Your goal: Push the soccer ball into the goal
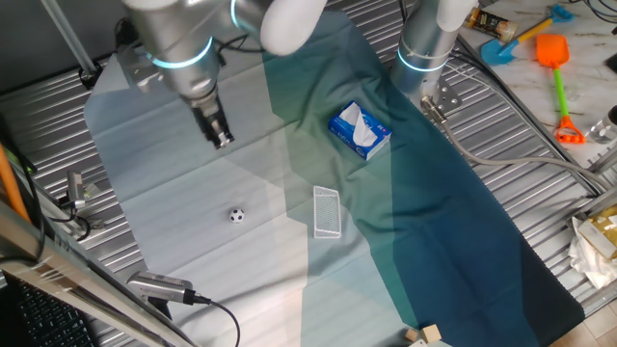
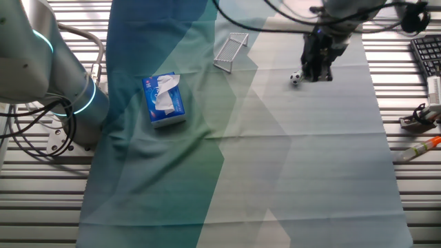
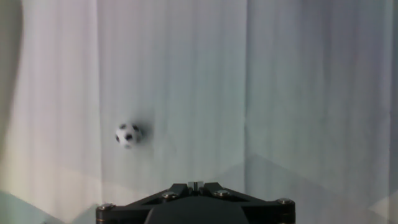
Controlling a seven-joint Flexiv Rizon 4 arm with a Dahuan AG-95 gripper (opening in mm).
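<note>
While its fingers look pressed together, the end effector hangs above the cloth to one side of the soccer ball

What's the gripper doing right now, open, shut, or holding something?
Gripper: fingers look together, shut, holding nothing; it hangs above the cloth, apart from the soccer ball.

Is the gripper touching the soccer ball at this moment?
Apart. One fixed view shows the gripper well clear of the soccer ball, with bare cloth between them. The hand view agrees: the ball lies alone on the cloth.
</note>
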